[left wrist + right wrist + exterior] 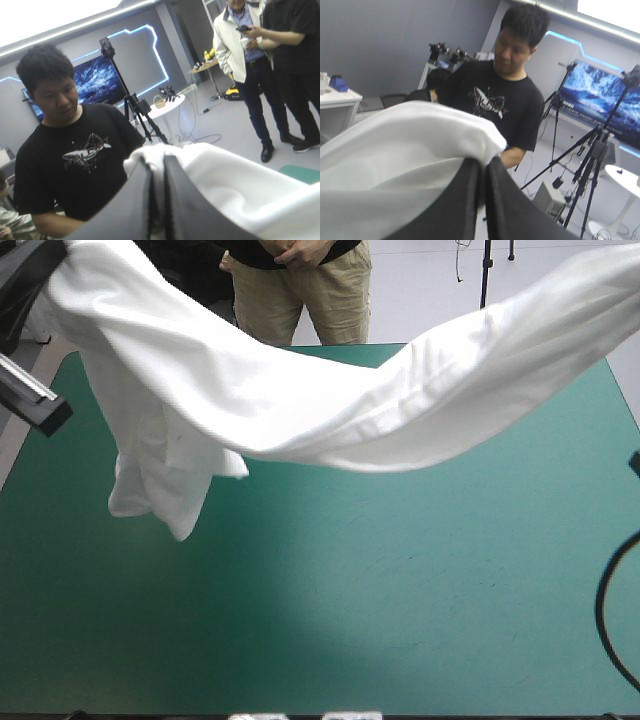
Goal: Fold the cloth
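One T-shirt [330,410] hangs above the teal-green tabletop [350,590]. Two pincers, left pincer [158,165] and right pincer [484,165], each clamp an end.

White T-shirt [330,410], teal-green cover [350,590], black pincer fingers [520,210].

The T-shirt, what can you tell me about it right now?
The T-shirt is white, soft-looking cloth, held up over the teal-green table. It stretches in a sagging band from the left tool to the right tool, each all but shut on an edge. Near the left end a loose fold hangs down.
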Tool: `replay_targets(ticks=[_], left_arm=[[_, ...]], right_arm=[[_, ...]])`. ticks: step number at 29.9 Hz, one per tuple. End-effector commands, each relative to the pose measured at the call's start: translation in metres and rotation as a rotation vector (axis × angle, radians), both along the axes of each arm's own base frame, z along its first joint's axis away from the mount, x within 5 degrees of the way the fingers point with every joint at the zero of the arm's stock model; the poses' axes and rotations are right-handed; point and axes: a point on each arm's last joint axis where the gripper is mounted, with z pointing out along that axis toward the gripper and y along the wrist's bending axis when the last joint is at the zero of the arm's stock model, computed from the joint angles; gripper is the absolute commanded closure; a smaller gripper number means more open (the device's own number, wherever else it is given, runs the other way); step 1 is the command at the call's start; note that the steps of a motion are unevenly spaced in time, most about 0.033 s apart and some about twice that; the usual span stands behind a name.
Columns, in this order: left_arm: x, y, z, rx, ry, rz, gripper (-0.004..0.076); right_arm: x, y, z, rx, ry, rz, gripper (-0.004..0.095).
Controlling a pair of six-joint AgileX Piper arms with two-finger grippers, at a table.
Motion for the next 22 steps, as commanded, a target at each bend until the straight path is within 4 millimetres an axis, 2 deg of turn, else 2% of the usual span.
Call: replay_targets(ticks=[1, 6, 9, 12, 15, 21, 22], left_arm=[[-0.016, 0.002, 0.014, -0.103, -0.075, -0.068, 0.0741], [-0.017, -0.003, 0.004, -0.094, 0.066, -0.14, 0.0741], [-0.002, -0.009, -0.017, -0.033, 0.286, -0.124, 0.0741], [0.029, -0.018, -0.046, 0.058, 0.522, -0.066, 0.0741], [0.066, -0.032, -0.076, 0.091, 0.675, -0.041, 0.0741], [0.143, -0.063, -0.153, 0.206, 0.938, -0.012, 0.0741], [0.157, -0.069, -0.169, 0.217, 0.978, -0.01, 0.0741]], right_arm=[[-0.023, -0.007, 0.017, 0.03, -0.131, -0.006, 0.0919], [-0.023, -0.006, 0.012, 0.013, -0.07, 0.002, 0.0919], [-0.014, -0.003, 0.003, -0.006, 0.021, 0.006, 0.0919], [0.007, 0.0, -0.013, -0.02, 0.157, -0.018, 0.0919], [0.036, 0.005, -0.037, -0.039, 0.324, -0.058, 0.0919], [0.107, 0.023, -0.114, -0.098, 0.623, -0.09, 0.0921], [0.123, 0.028, -0.134, -0.106, 0.68, -0.096, 0.0921]])
